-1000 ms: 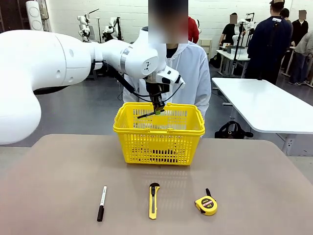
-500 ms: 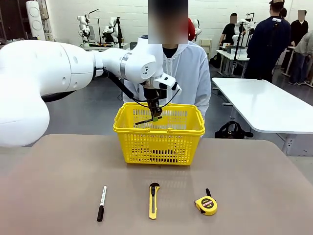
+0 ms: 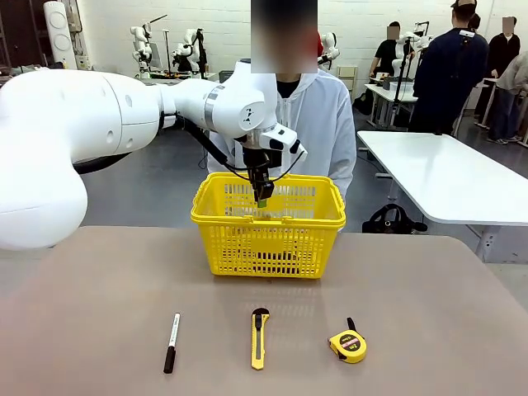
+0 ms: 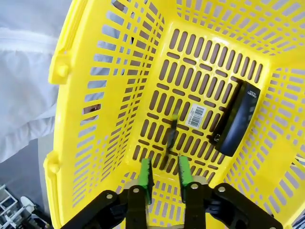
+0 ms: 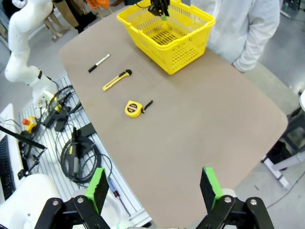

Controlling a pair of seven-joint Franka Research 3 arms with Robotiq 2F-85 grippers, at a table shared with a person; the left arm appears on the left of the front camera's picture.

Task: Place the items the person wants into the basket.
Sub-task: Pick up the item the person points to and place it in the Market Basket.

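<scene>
Left gripper [image 3: 262, 196] is hanging fingers-down in the mouth of the basket [image 3: 268, 221], toward its far rim. In the wrist view the green pads [image 4: 145, 174] are standing apart, gripping nothing. Just past the fingertips a black pen [image 4: 170, 135] is showing as a blurred streak over the basket floor, clear of both pads; resting or in the air, cannot tell. A flat black object [image 4: 238, 121] is lying on that floor beside a barcode label [image 4: 194, 116]. Person [image 3: 318, 115] is standing close behind the basket. Marker [image 3: 172, 341], knife [image 3: 259, 337] and tape measure [image 3: 348, 344] are lying in a row on the table [image 3: 429, 313], near side. Right gripper [image 5: 153, 179] is hovering high beyond the table's edge, fingers spread wide.
</scene>
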